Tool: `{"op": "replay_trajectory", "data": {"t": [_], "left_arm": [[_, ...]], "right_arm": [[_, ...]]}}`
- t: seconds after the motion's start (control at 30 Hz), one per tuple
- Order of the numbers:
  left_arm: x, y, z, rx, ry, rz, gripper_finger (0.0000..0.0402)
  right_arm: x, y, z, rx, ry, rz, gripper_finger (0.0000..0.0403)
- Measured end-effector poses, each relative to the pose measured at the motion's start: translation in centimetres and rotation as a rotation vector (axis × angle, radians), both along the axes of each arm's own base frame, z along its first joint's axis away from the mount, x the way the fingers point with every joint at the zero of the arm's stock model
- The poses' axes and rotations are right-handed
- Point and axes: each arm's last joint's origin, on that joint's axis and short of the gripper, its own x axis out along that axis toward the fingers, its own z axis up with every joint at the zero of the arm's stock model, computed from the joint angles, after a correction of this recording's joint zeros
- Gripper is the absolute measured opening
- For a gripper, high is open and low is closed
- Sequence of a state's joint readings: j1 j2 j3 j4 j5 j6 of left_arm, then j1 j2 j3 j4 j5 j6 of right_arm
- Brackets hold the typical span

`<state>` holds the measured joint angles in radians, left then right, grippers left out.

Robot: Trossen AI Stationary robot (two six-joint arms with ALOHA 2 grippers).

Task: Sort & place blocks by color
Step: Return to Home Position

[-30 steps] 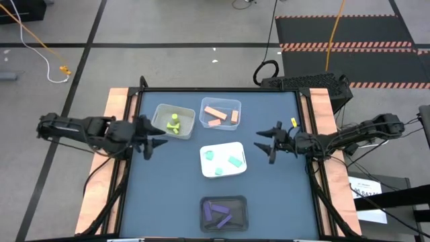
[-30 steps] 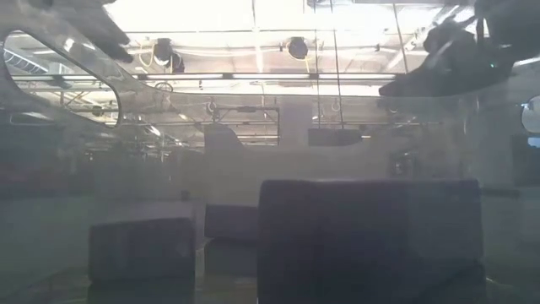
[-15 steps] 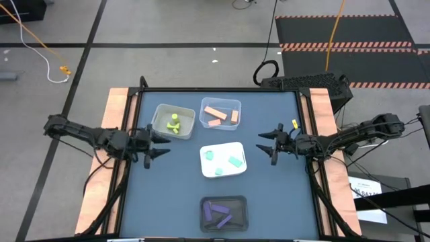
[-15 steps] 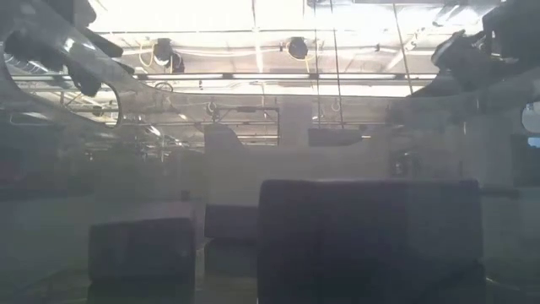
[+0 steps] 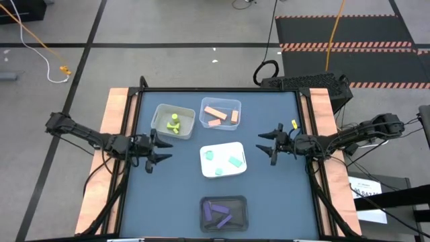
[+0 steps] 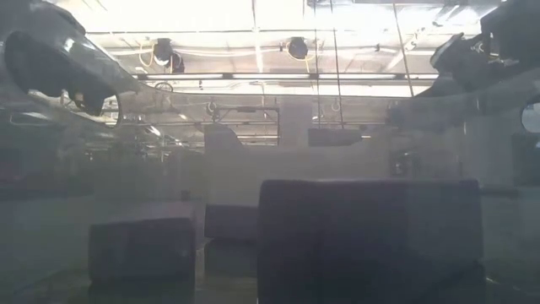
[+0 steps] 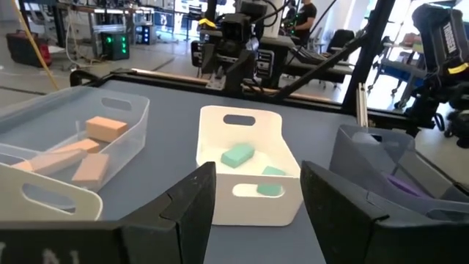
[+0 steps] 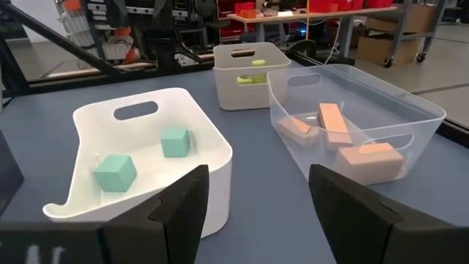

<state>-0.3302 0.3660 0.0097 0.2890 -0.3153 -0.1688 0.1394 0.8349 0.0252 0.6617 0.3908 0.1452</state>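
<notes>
A: Since the yellow-green blocks (image 5: 174, 124) are lying in the grey tray (image 5: 161, 109) at the upper centre of the high view, and the peach-orange blocks (image 5: 216, 115) in the clear tray (image 5: 228, 101) just to its right, is any sorting waiting to be done?

B: I'm judging not. The mint-teal blocks (image 5: 234, 161) are resting in the white tray (image 5: 225, 151) at centre and the purple blocks (image 5: 218, 212) in the dark tray (image 5: 224, 198) at bottom centre. I'm seeing none loose on the desk (image 5: 282, 202).

A: And the arms?

B: The left end effector (image 5: 166, 149) is hovering left of the white tray, fingers about half open and carrying nothing. The right end effector (image 5: 262, 143) is hanging right of it, likewise about half open and empty. Both are standing apart from every tray.

A: So which step?

B: It's looking like the return to rest is done. The next move is calling for each arm to stay still, keeping clear of the tray walls.
</notes>
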Motion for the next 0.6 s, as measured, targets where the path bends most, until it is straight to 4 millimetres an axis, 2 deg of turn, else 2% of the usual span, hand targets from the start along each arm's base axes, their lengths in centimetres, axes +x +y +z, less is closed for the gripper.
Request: {"op": "replay_trajectory", "data": {"t": [0.6], "left_arm": [[0.00, 0.00, 0.00, 0.001, 0.000, 0.000, 0.0200]], "right_arm": [[0.00, 0.00, -0.01, 0.000, 0.000, 0.000, 0.0226]]}}
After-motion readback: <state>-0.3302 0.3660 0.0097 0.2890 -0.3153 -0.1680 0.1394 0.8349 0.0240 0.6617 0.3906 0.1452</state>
